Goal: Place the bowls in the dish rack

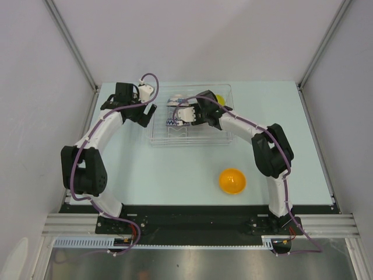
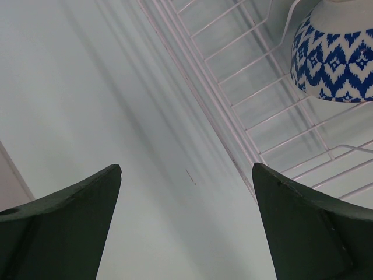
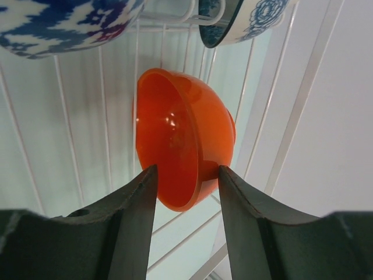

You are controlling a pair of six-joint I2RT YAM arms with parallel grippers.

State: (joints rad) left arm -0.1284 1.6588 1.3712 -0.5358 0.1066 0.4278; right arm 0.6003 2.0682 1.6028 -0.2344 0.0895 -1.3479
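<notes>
The clear dish rack stands at the back middle of the table. My right gripper reaches into it; in the right wrist view its jaws stand open on either side of the lower rim of a red bowl that stands on edge between the prongs. Two white bowls with blue patterns sit further in, and a yellow-green bowl shows at the rack's far right. An orange bowl lies on the table. My left gripper hangs open over bare table just left of the rack's wall.
A blue-and-white bowl sits on the rack's ribs close to the left gripper. Grey walls close in the table on the left, right and back. The right arm's elbow stands right of the rack.
</notes>
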